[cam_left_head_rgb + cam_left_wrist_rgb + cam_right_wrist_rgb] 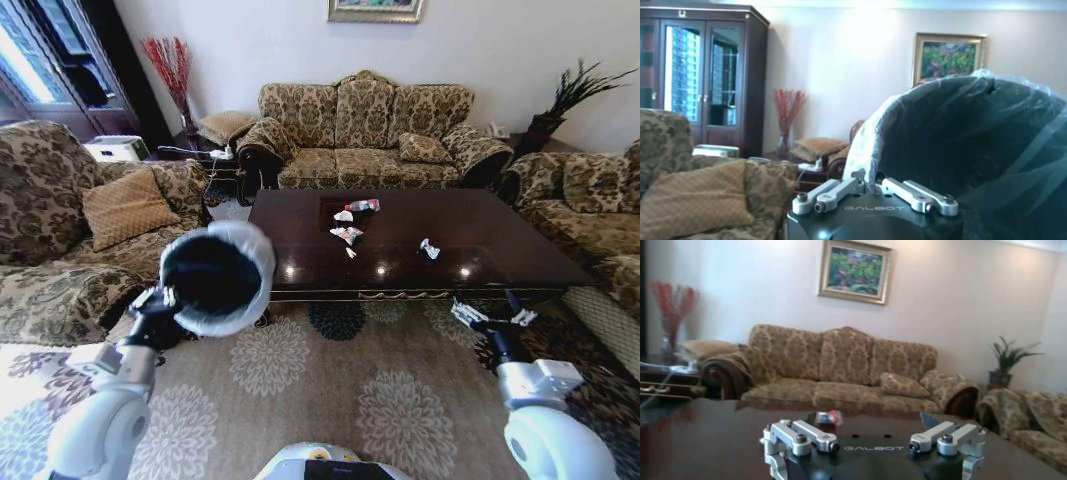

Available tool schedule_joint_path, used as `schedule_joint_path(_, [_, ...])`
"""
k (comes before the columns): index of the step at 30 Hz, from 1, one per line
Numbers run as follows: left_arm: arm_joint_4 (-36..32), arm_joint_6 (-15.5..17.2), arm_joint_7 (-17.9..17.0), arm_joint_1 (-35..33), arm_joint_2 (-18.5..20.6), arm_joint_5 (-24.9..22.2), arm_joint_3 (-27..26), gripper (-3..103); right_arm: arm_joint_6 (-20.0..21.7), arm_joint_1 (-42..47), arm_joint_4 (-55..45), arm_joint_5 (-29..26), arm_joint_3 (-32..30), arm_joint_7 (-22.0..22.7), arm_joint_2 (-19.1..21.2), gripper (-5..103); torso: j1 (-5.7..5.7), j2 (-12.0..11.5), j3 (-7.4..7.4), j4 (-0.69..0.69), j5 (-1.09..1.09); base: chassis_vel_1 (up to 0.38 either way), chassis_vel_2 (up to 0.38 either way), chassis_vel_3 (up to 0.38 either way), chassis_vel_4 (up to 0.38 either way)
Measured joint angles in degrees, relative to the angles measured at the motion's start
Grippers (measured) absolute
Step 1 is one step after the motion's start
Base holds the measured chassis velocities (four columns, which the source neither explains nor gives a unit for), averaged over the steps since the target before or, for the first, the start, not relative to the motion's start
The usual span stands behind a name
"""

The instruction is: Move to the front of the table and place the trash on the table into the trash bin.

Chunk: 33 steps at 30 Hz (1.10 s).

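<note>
Trash [348,234] lies in a loose cluster near the middle of the dark worktop [480,250], in the centre of the head frame: crumpled white scraps, a small bottle [362,206] with a red label toward the far edge, and one separate wrapper [429,248] off to the right of the rest. I stand on the patterned rug just short of the worktop's near edge, both arms raised in front of me. My left gripper [163,300], at the lower left of the frame, is pinching the rim of the bin [218,277], which tilts so that its black mouth faces up toward my head camera; in the left wrist view the fingers [833,192] close on the bag-lined rim [863,145]. My right gripper [490,318], at the lower right, is spread wide and holds nothing, hanging in front of the near edge. What matters for the pick is this: all of the trash lies ahead of and to the left of my right gripper, farther in on the worktop, with the lone wrapper nearest to it and the bottle farthest. The bottle's long axis runs roughly across the frame. Since my left arm is taken up with the bin, I judge the free right arm must do the reaching, forward over the edge.
</note>
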State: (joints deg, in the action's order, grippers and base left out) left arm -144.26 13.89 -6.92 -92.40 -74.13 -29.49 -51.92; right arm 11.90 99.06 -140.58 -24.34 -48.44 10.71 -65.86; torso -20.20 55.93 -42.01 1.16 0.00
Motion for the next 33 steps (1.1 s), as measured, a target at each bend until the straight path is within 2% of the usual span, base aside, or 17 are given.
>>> schedule_joint_path(7, [-0.02, 0.02, 0.27, 0.83, 0.16, 0.38, 1.14, 1, -0.57, -0.1, 0.01, -0.26, 0.19, -2.56, -0.06, 100, 0.0, 0.0, 0.0, 0.0, 0.0, 0.0, 0.0, 0.0, 0.0])
schedule_joint_path(17, [1.04, -0.35, 1.08, 0.55, -0.04, 1.04, 1.2, 1, -1.34, 0.44, 0.53, 0.73, 0.52, -2.7, -1.07, 100, 0.01, 0.0, 0.01, 0.01, 0.0, -0.079, 0.065, 0.067, -0.063])
schedule_joint_path(33, [1.9, -1.19, 2.78, 0.14, -0.68, 1.83, 1.33, 1, -2.13, 1.78, 0.29, 2.91, 0.11, -1.51, -2.12, 100, -0.08, -0.02, -0.03, 0.0, 0.0, -0.239, 0.255, 0.257, -0.23])
